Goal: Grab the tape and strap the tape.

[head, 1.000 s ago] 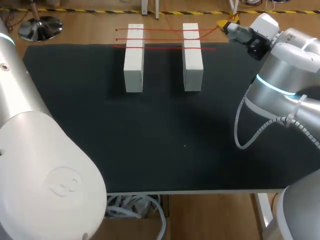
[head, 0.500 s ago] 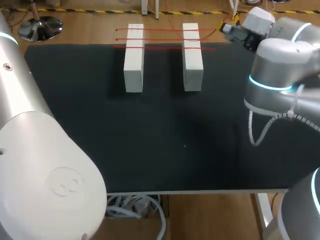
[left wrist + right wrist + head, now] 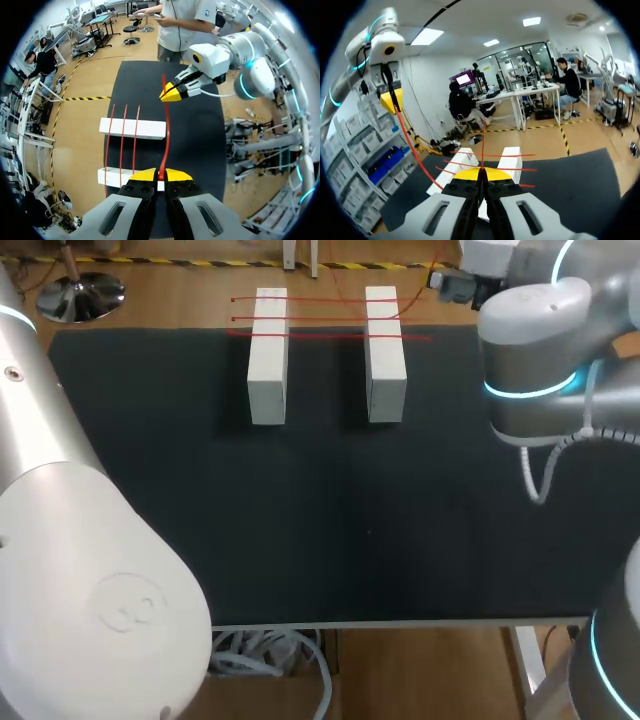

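Over the 12 o'clock end of the tabletop [image 3: 300,520], fingers of the left gripper [image 3: 161,175] and right gripper [image 3: 482,172] each clamp the red tape [image 3: 167,120].

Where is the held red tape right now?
In the left wrist view, the red tape stretches between left hand and right hand, beside three strands across the white blocks.

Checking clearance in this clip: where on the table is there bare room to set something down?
The broad stretch of table between the two white blocks and the near edge is bare. The far end is crowded: red tape crosses the blocks, one strand pinched by the left gripper and right gripper.
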### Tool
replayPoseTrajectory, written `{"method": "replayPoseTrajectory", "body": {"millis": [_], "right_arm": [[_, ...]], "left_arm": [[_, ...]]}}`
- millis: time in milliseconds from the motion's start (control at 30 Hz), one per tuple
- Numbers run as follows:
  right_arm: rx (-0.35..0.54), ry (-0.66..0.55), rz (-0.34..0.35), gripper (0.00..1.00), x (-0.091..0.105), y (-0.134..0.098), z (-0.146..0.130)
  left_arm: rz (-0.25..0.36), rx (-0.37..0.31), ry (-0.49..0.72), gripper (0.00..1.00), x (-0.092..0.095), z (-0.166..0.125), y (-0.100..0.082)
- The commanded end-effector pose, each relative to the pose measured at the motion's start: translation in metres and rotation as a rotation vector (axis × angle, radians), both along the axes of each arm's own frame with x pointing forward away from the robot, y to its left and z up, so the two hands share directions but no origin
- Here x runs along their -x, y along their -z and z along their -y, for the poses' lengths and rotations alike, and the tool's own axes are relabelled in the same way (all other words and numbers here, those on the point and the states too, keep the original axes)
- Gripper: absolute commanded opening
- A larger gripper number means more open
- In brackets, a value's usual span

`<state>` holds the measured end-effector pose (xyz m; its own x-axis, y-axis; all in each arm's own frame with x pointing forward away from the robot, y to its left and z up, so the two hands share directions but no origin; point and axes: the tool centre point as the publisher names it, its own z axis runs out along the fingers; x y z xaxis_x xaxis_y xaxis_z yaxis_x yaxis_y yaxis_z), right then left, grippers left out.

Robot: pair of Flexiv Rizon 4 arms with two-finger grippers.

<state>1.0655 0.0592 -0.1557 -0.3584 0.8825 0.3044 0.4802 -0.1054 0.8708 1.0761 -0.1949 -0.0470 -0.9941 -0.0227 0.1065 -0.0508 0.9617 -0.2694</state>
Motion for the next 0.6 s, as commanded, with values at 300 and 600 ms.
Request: {"method": "replayPoseTrajectory", "body": {"millis": [300, 600], "right_arm": [[0.444, -0.041, -0.324, 0.0, -0.0028, -0.0053, -0.0015], [0.402, -0.084, -0.315, 0.0, -0.0044, -0.0055, -0.0046]], "left_arm": [[-0.001, -0.005, 0.0, 0.0, 0.0, 0.0003, -0.0012], [-0.001, -0.005, 0.0, 0.0, 0.0, 0.0003, -0.0012]]}}
